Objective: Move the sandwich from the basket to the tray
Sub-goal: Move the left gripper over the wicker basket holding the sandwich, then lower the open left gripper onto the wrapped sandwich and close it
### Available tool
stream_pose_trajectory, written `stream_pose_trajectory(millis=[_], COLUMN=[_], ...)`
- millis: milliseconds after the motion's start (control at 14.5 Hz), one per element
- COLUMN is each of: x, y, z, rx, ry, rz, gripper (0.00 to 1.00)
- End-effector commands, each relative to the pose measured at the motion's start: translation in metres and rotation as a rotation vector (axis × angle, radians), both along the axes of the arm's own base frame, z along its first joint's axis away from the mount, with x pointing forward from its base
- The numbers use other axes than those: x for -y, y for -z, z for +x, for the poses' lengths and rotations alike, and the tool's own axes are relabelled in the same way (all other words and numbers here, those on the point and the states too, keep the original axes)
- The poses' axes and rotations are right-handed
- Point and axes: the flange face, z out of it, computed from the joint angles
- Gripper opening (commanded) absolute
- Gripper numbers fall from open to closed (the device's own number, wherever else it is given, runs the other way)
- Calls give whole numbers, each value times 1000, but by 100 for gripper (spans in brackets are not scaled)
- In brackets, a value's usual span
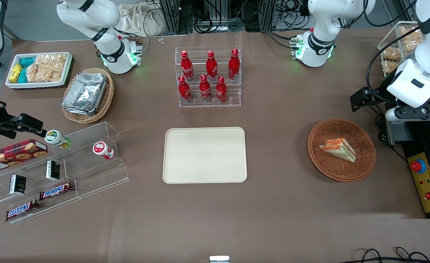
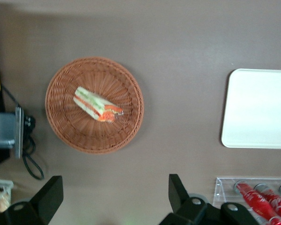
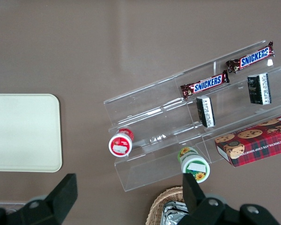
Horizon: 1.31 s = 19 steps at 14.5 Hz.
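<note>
The sandwich (image 1: 338, 149) (image 2: 97, 104), a pale wedge with orange and green layers, lies in the round reddish-brown basket (image 1: 331, 174) (image 2: 65, 126) toward the working arm's end of the table. The cream tray (image 1: 204, 155) (image 2: 260, 108) (image 3: 23, 131) sits bare at the table's middle, a good gap from the basket. My left gripper (image 1: 362, 98) (image 2: 114, 194) hangs high above the table, beside the basket and a little farther from the front camera. It is open, its black fingers (image 2: 178, 190) wide apart with only tablecloth between them.
A clear rack of red bottles (image 1: 209, 78) (image 2: 260, 194) stands farther back than the tray. A yellow control box with a red button (image 1: 425, 179) stands clear of the basket. A snack shelf (image 1: 54, 171), a foil-container basket (image 1: 88, 95) and a white bin (image 1: 37, 69) lie toward the parked arm's end.
</note>
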Motion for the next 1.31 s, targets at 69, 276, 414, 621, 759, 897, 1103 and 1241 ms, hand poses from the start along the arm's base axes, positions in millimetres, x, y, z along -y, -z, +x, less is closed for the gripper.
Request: stream_pose_trajectory(millis=[69,276,414,621,759,897,1103,1241], x=[-17,-51,-53,-58,-63,-67,-71,-80], y=[12,30,57,104,134,169,217,245], z=[-2,2,10,23,27,31,24,17], rx=[-53,-104,-137,-147,-153,-135,-122,-124], ry=[-253,-402,-467,-572,-630,-708,-747,-781], rz=[48,63,88,106,127,131,129,118], gripper=[100,99,99,99,99,99,99,99])
